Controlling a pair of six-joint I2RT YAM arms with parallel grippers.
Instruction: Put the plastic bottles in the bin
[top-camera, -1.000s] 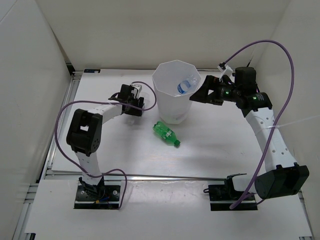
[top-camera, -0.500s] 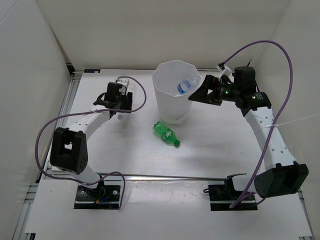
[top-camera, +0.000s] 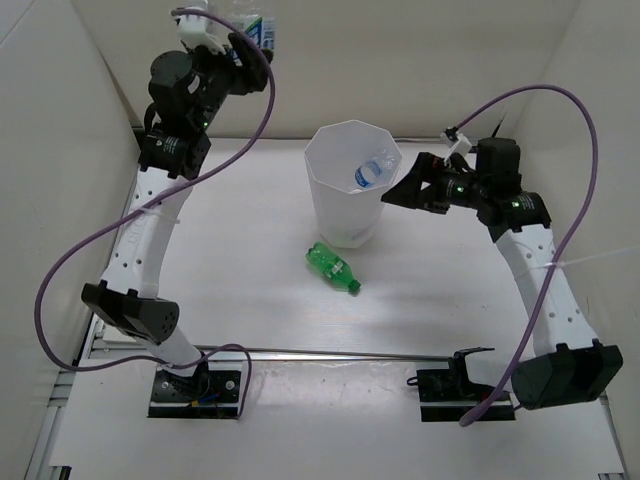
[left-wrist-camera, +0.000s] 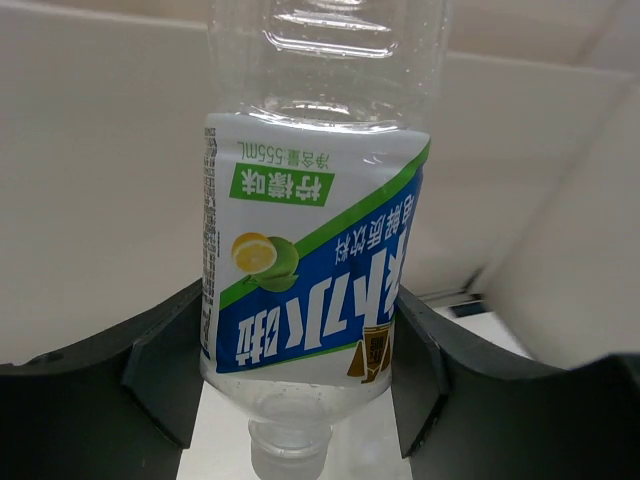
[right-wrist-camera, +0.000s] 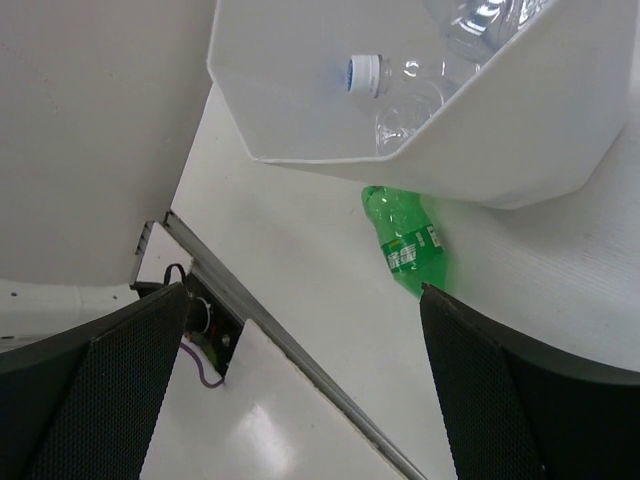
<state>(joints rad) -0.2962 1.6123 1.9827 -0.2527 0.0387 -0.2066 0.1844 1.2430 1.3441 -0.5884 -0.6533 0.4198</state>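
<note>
Risk: we release early and clear bottle (left-wrist-camera: 310, 260) misses | left gripper (top-camera: 248, 40) clamps it high, bin (top-camera: 345, 215) well below, to its right | right gripper (top-camera: 400, 186) wide, empty, beside bin rim | green bottle (right-wrist-camera: 405, 250) ahead of it, outside bin

A white table (top-camera: 250, 260) fills the floor of the enclosure, its surface matte and evenly lit, with only soft, faint shadows. Plain white panels close it in on three sides: a back wall (top-camera: 400, 60), a left wall (top-camera: 50, 180) and a right wall (top-camera: 610, 150). A thin metal rod (top-camera: 330, 353) runs across the table's near edge, and an aluminium rail (top-camera: 70, 385) borders its left side. Nearer still lies a white board (top-camera: 330, 430).
</note>
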